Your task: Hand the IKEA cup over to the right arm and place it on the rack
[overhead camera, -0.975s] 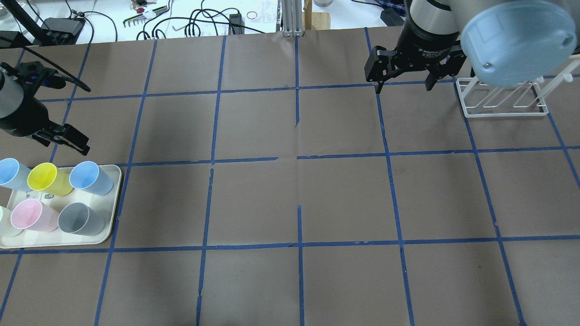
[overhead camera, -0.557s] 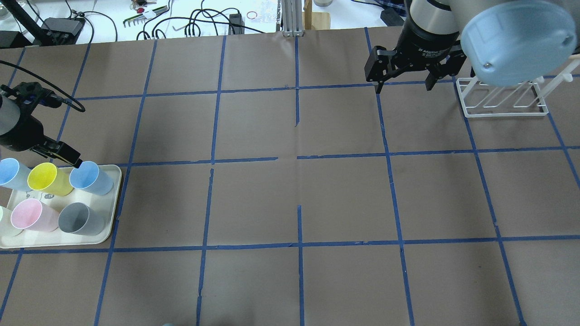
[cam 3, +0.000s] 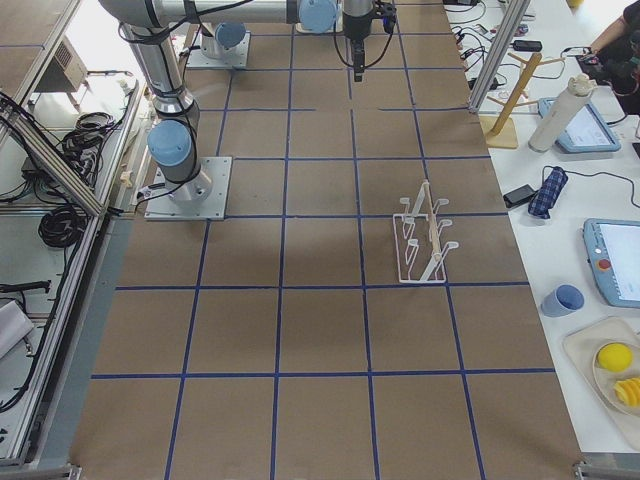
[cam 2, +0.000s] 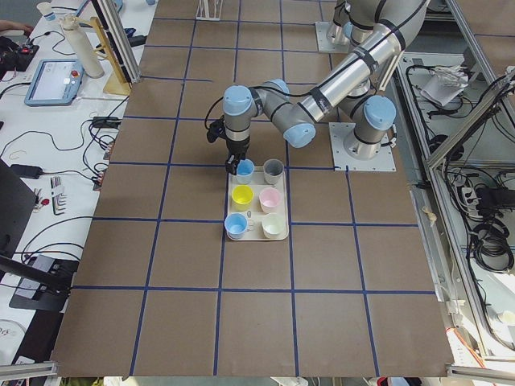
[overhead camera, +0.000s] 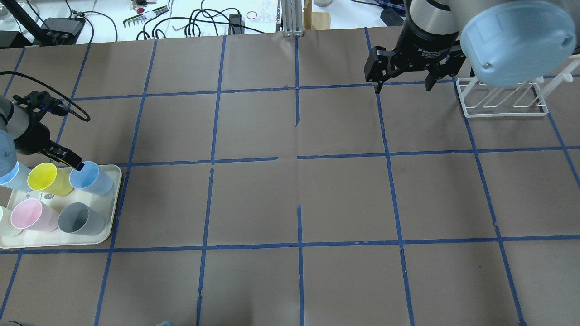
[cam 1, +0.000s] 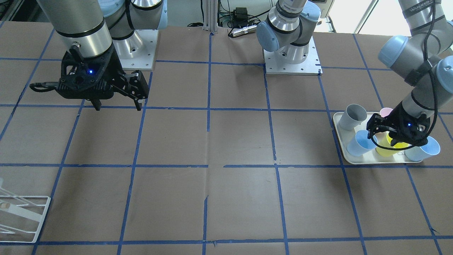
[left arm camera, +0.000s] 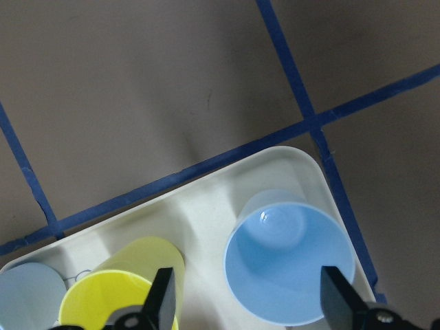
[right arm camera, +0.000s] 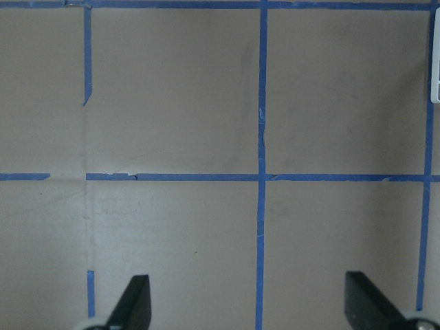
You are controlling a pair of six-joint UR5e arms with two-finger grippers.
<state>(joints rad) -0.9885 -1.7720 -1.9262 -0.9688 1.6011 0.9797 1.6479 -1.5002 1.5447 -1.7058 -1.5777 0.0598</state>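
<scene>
Overhead, the right arm (overhead camera: 516, 40) is hiding the upper rods of the rack (overhead camera: 500, 103) from you; the front view's edge is cropping it. On the tray (overhead camera: 54, 241), the left arm (overhead camera: 22, 131) is covering part of one blue cup (overhead camera: 16, 181).

A robotics lab: the left arm (cam 1: 419, 95) and right arm (cam 1: 79, 24) are bolted to a table (overhead camera: 344, 199) gridded with blue tape (overhead camera: 299, 244), with cables (overhead camera: 199, 20) and a teach pendant (cam 2: 53, 80) on side benches.

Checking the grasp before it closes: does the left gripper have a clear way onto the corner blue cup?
Likely yes: the open left gripper hangs over the upright blue cup, fingers either side; only the yellow cup crowds one finger.
</scene>
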